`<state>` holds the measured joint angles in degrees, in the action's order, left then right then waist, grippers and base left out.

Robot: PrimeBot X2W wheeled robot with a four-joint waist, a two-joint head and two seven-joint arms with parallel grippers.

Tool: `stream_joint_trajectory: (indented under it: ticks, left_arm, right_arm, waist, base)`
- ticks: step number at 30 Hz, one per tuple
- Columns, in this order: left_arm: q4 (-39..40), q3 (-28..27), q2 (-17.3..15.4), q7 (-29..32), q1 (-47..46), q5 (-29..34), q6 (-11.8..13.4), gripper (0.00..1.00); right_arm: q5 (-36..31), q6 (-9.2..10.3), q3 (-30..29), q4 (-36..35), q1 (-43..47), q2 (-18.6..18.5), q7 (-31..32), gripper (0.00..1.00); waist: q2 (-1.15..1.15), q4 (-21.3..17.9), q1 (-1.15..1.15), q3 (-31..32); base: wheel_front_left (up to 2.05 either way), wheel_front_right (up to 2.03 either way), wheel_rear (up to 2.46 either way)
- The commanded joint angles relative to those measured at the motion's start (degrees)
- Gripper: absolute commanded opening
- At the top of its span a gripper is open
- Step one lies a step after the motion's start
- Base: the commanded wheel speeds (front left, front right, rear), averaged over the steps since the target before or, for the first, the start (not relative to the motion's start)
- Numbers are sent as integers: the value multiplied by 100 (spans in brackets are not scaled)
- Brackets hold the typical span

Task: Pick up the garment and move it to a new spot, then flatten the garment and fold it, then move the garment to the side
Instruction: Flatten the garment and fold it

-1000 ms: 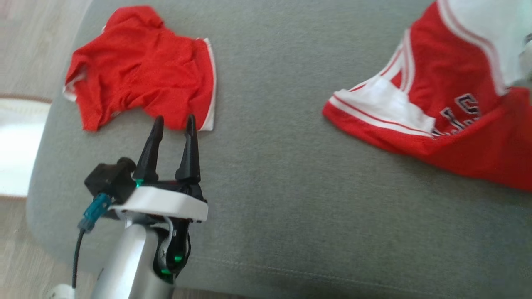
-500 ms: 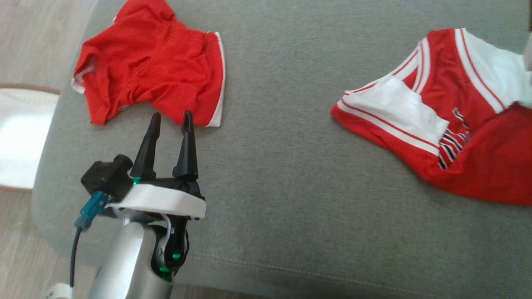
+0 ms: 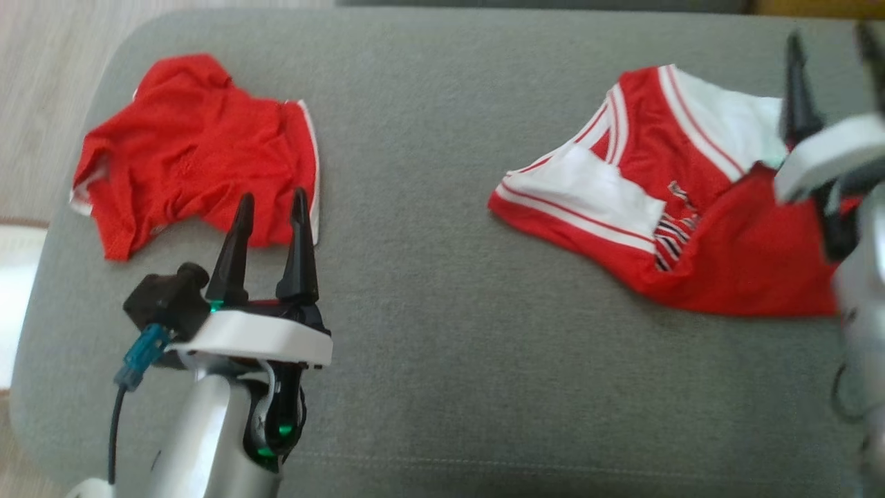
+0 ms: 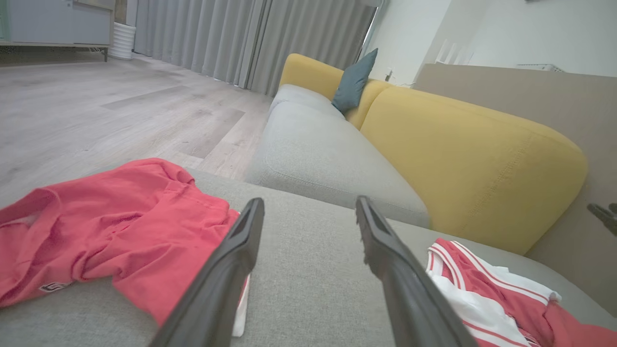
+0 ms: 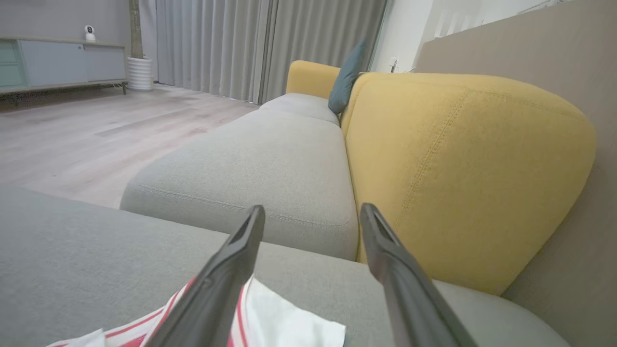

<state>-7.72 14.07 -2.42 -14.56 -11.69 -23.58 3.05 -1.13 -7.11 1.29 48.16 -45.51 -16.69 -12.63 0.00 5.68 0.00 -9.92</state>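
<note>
A red-and-white jersey, the garment [image 3: 726, 270], lies crumpled on the right of the grey cushion [image 3: 442, 311], with a white panel and dark lettering showing. My right gripper [image 3: 828, 31] stands open above its far right part, holding nothing; in the right wrist view its fingers [image 5: 313, 207] spread over the jersey's white edge [image 5: 284, 327]. My left gripper [image 3: 272, 195] is open and empty, its tips just at the near hem of a plain red shirt [image 3: 193, 152]. The left wrist view has the open left gripper [image 4: 309, 200] between that shirt [image 4: 120, 226] and the jersey [image 4: 482, 289].
The cushion's rounded left edge drops to a pale wood floor [image 3: 41, 83]. Beyond the cushion is a grey sofa seat [image 5: 260, 159] with a yellow backrest [image 5: 458, 159] and a teal pillow [image 4: 354, 82]. Bare grey fabric lies between the two clothes.
The right gripper has opened and let go of the jersey, which has settled lower on the cushion. The head camera has shifted, bringing the right gripper into view. The left arm has held still.
</note>
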Motion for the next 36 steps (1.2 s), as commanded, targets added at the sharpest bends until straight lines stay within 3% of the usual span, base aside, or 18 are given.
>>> stream_joint_trajectory:
  ticks: [1,10,16,27,36]
  left_arm:
    - [175,-213,-45,-44,-30,58,17,100]
    - [225,-342,-45,-44,259,13,52,100]
    - [254,-326,-45,-44,329,10,37,100]
    - [241,-168,-45,-44,224,-52,31,100]
    - [223,-34,-45,-44,79,-163,65,100]
  right_arm:
    - [90,-37,-22,-361,211,144,-80,100]
    - [172,-37,-611,-1843,1998,1053,-93,100]
    - [195,-37,-653,-2680,2852,1332,155,100]
    - [207,-37,-395,-3432,2901,1344,689,100]
    - [413,-37,252,-2717,2280,758,1470,100]
  waist:
    - [0,-162,0,172]
    - [0,-478,0,499]
    - [0,-578,0,539]
    - [0,-232,0,296]
    - [0,351,0,-43]
  base:
    - [0,0,0]
    - [0,0,0]
    - [0,0,0]
    - [0,0,0]
    - [0,0,0]
